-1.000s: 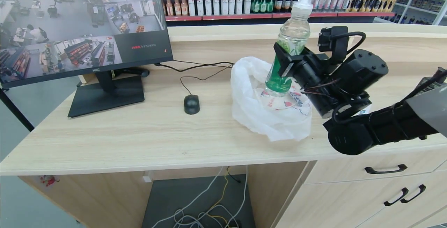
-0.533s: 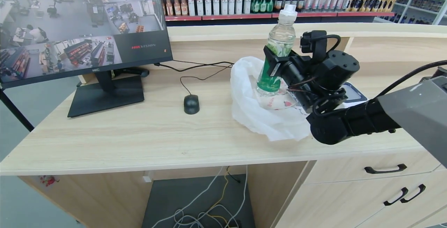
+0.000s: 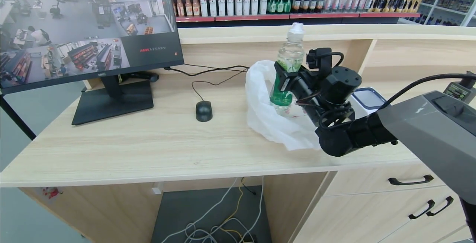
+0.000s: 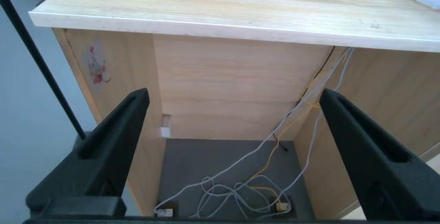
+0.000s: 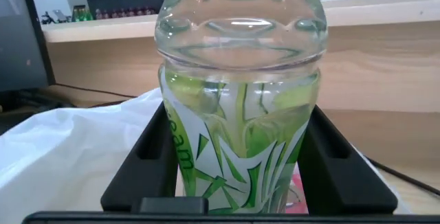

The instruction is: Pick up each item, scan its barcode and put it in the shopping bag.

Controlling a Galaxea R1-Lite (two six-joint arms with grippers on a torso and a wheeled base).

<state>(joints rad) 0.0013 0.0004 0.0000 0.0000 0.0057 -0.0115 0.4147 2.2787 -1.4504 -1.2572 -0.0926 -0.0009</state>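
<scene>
Right gripper [image 3: 284, 82]: you see it clamping the bottle [image 3: 289, 58] upright over the shopping bag [image 3: 264, 121].
Left gripper [image 4: 234, 136]: you see its jaws wide apart.

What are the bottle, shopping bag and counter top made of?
The bottle looks like clear glossy plastic: see-through moulded wall, printed label. The shopping bag seems thin white plastic film, crumpled, slightly translucent. The counter top shows pale matte wood grain, possibly laminate.

A pale wood-grain surface [image 3: 148, 142] with a raised back ledge carries a black flat monitor [image 3: 85, 23] on a stand and a black wired mouse [image 3: 204, 111]. Behind it, dark store shelves [image 3: 238, 18] edged in red hold rows of bottles. Below are light wooden drawers [image 3: 372, 183] with black handles and loose cables [image 3: 215, 232] in an open recess.
</scene>
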